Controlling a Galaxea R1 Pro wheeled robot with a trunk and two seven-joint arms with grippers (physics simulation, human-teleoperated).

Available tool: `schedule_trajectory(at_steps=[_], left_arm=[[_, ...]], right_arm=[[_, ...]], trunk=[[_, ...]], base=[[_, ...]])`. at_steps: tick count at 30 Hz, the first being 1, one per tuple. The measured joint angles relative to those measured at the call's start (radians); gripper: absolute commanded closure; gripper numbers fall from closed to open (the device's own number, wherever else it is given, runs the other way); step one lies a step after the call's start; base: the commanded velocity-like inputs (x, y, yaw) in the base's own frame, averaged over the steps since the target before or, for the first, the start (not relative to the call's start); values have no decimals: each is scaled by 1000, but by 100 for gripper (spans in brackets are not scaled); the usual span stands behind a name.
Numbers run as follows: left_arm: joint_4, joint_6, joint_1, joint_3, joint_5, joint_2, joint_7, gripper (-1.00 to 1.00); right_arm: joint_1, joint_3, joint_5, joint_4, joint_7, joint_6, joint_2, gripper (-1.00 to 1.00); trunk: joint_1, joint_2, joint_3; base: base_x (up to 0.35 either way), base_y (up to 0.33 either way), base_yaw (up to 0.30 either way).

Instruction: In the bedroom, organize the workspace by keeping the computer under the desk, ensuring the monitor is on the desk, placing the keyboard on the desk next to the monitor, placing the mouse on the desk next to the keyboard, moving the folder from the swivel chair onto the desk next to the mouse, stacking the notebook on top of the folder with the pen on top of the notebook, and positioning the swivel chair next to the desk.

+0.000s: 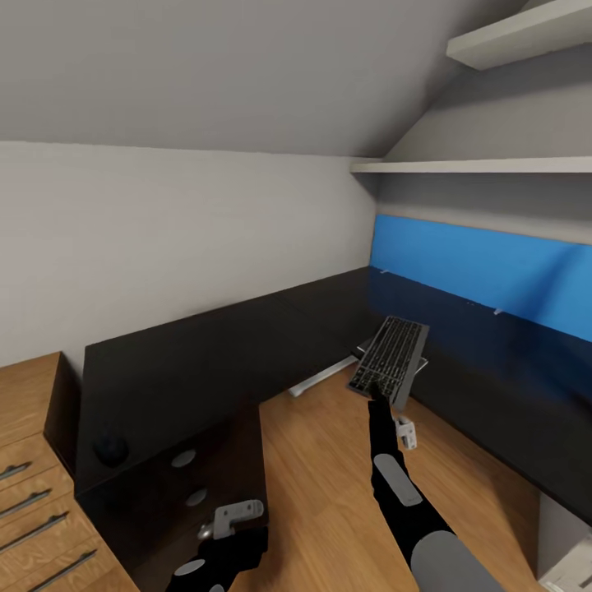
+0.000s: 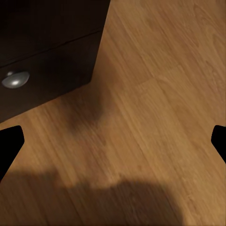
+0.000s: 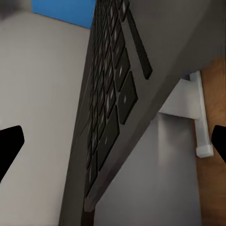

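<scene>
A sloped grey ceiling (image 1: 247,74) ran down to a pale wall (image 1: 181,238) at upper left. Two white shelves (image 1: 485,165) crossed the upper right above a long blue wall panel (image 1: 485,267). Wood-plank floor (image 1: 329,485) filled the lower centre; a light wooden dresser (image 1: 33,485) stood at lower left.

Glossy black desk (image 1: 189,362), seemingly wood-grain floor (image 1: 329,485)

So the keyboard (image 1: 389,358) is up in the air, tilted, dark keys facing us with a silver-grey edge, hanging over the wood floor near the inner corner of the L-shaped worktop (image 1: 214,353). That worktop is glossy black. The mouse (image 1: 110,449), a small dark dome, sits at its near left end.
</scene>
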Motion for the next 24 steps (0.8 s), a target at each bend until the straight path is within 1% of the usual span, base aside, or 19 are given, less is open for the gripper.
schedule_trajectory(at_steps=[10,15,24], left_arm=[[2,0,0,-2,0,0,0,-100],[2,0,0,-2,0,0,0,-100],[2,1,0,-2,0,0,0,-100]], right_arm=[[0,-12,0,-1,-1,-1,-22,-100],[-1,-12,0,0,-1,-1,-24,-100],[-1,-13,0,1,-1,-1,-23,-100]], trunk=[[0,0,0],[0,0,0],[0,0,0]], base=[[14,0,0],[6,2,0],[59,32,0]])
